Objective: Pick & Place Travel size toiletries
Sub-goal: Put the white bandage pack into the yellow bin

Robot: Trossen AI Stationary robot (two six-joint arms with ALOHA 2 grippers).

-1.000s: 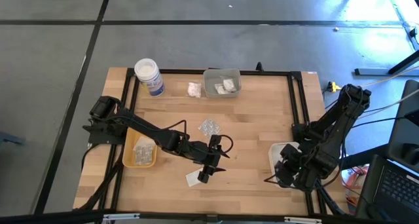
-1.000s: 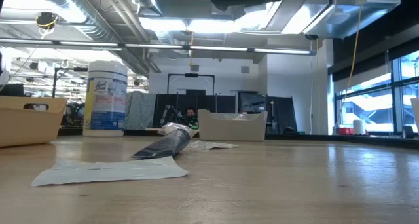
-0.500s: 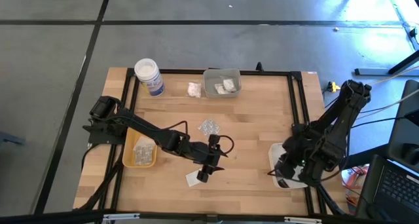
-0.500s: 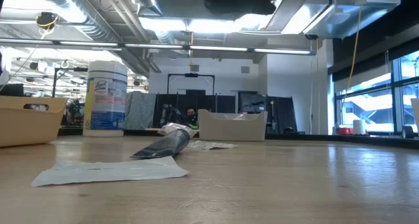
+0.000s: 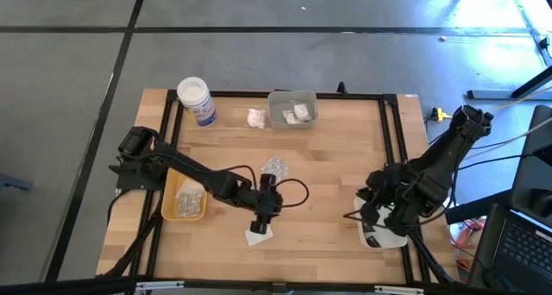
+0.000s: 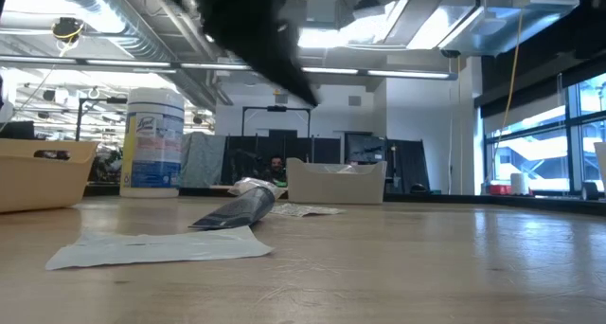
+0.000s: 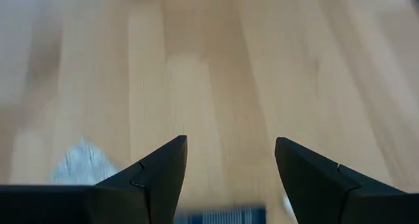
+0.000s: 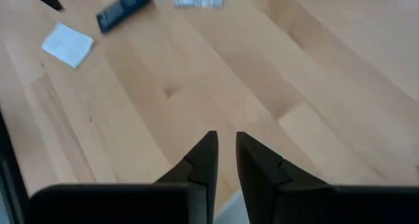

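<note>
A dark tube [image 8: 124, 8] lies flat on the wood beside a flat white sachet [image 8: 67, 44] near the table's middle. My left gripper [image 5: 260, 224] hangs open above them, tipped downward; in its wrist view [image 7: 229, 152] the fingers stand wide apart over bare wood with the tube's end [image 7: 219, 216] below them. A clear blister pack [image 5: 276, 166] lies farther back, and a white lumpy packet [image 5: 255, 117] lies near the far edge. My right gripper [image 5: 360, 216] hovers at the right over the wood; its fingers [image 8: 224, 142] stand a narrow gap apart with nothing between them.
A big white jar [image 5: 196, 99] stands at the far left. A clear tray [image 5: 291, 121] with packets sits at the far middle, a yellow tray [image 5: 185, 213] under my left arm, and a white tray [image 5: 390, 236] near the right arm. Bare wood lies between the arms.
My left gripper has tipped downward and shifted a little toward the table's left, sinking into the low view from above. My right gripper has risen and swung away from the near right corner toward the table's middle, still partly covering the white tray. The tube and sachet have stayed put.
</note>
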